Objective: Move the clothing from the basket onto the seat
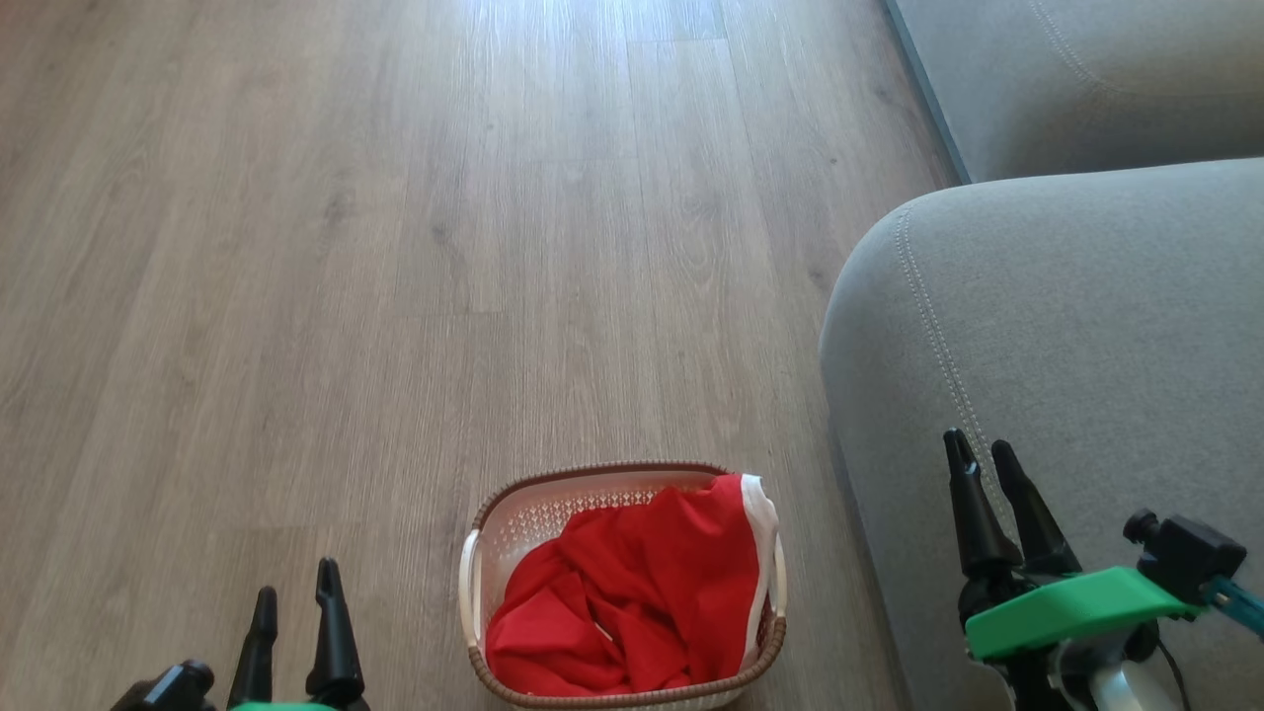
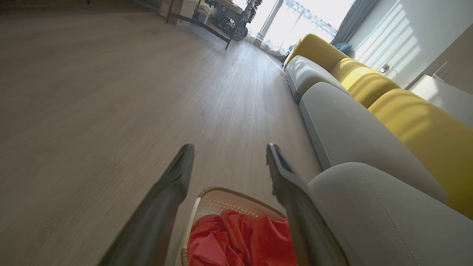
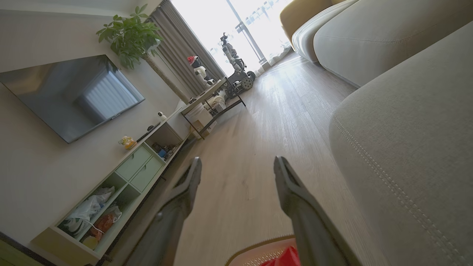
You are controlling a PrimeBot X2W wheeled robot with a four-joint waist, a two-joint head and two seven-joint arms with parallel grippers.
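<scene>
Left hand (image 1: 296, 583) released, empty, beside basket (image 1: 533, 518) on floor (image 1: 395, 247); right hand (image 1: 978, 441) released too, over seat (image 1: 1086, 326). Red clothing (image 1: 632, 592) bunched in basket: likely soft, light, floppy; pinch a raised fold mid-pile.

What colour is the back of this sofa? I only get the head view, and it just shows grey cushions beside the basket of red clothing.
Observer: The left wrist view shows yellow backrests running behind the grey seat.
Operator: Nice. What faces the sofa across the floor?
Observer: In the right wrist view, a television hangs on the wall opposite.
Operator: Is anything under it?
Observer: A long low shelf unit with pale green drawers stands beneath it.
</scene>
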